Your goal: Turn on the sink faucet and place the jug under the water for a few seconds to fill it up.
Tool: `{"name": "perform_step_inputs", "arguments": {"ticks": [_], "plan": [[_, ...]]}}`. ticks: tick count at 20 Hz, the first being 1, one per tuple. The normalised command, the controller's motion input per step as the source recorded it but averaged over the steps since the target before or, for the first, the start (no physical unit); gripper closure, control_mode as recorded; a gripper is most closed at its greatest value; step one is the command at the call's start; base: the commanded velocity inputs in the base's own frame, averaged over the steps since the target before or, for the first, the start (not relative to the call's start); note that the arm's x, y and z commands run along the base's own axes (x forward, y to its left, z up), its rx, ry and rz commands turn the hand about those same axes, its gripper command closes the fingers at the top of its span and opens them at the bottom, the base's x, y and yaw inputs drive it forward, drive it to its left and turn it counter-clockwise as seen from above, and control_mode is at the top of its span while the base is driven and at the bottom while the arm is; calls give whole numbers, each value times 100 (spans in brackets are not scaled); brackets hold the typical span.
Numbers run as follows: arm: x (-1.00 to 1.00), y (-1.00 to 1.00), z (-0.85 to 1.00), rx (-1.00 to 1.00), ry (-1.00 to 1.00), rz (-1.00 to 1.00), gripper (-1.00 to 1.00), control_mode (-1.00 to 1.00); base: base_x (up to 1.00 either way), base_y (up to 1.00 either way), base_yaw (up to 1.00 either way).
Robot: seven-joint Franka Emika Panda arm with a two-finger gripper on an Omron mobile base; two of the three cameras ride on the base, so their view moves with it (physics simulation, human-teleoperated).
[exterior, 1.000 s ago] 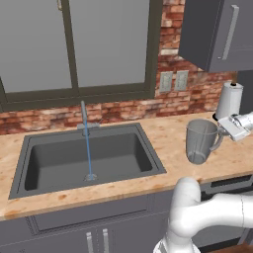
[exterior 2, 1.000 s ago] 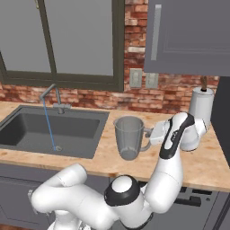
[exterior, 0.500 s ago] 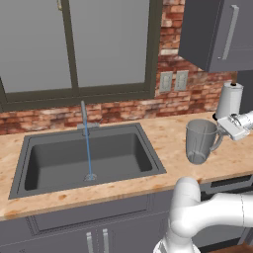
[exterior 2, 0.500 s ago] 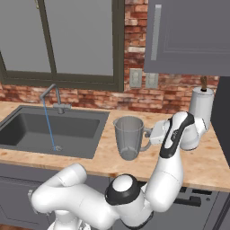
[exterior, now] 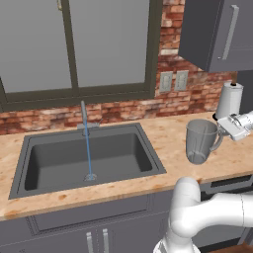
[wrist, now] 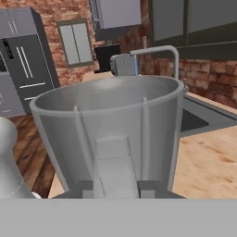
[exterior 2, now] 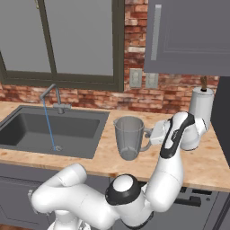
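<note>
Thin blue water stream (exterior: 88, 148) runs; jaws closed on translucent grey jug (exterior: 200, 141) handle, upright on counter (exterior: 168, 136); filling remains.

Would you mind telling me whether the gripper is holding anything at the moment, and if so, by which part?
Yes: the gripper is closed on the jug, gripping it by its loop handle; the jug stands upright on the counter.
</note>
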Motion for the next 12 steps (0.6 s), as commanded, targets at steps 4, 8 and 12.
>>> {"name": "perform_step_inputs", "arguments": {"ticks": [4, 8, 12], "plan": [[-6, 1, 1, 0, -7, 3, 100, -100, 0, 0, 0], [0, 28, 22, 0, -11, 2, 100, -100, 0, 0, 0], [10, 64, 23, 0, -8, 0, 100, -100, 0, 0, 0]]}}
